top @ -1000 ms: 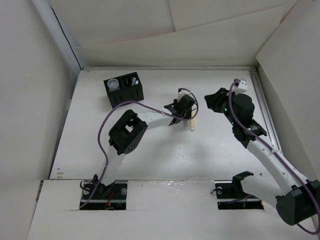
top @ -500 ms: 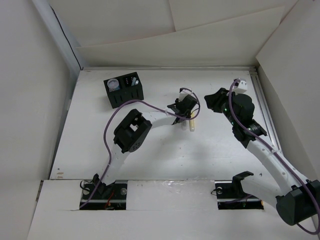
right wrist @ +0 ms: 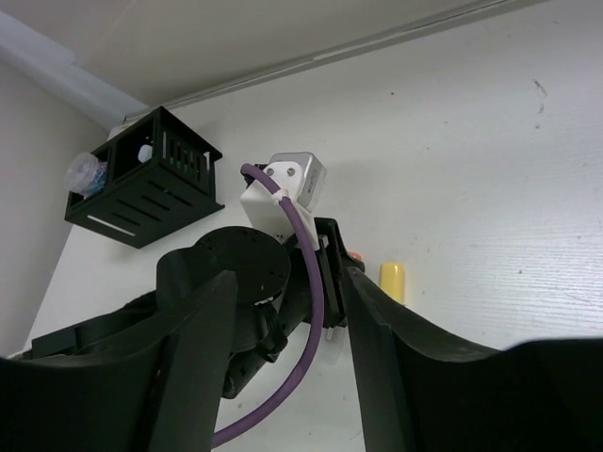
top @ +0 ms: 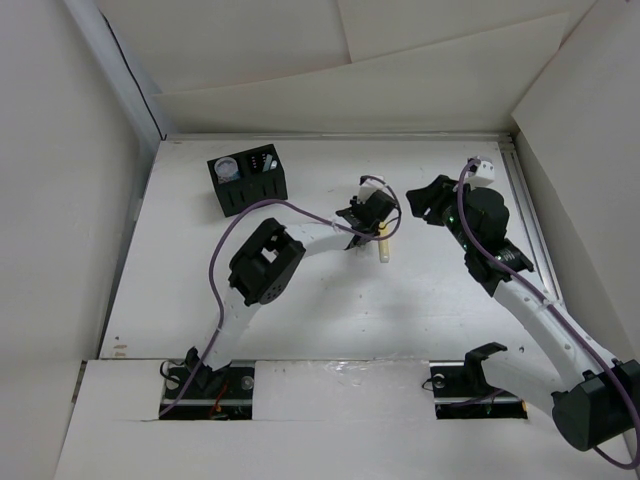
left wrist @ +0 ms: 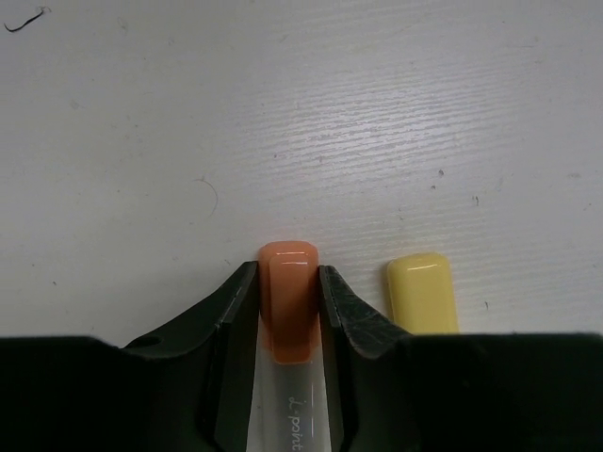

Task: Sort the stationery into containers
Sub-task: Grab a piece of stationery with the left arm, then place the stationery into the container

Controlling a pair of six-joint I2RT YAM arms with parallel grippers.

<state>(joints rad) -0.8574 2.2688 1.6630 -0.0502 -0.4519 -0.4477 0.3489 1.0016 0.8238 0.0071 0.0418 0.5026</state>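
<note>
My left gripper is shut on the orange marker, its cap poking out past the fingertips, low over the table. The yellow marker lies just to its right, apart from the fingers; it also shows in the top view and the right wrist view. In the top view the left gripper is mid-table. My right gripper is open and empty, just right of the left one. The black organizer stands at the back left, with the clear cup piece in one compartment. Its other contents are too small to tell.
The left arm's purple cable and wrist fill the space between my right gripper's fingers. White walls close the table at the back and sides. The organizer sits near the back left corner.
The left arm's elbow has shifted slightly right and the left gripper has edged a little farther away. The right arm and yellow marker have barely moved.
</note>
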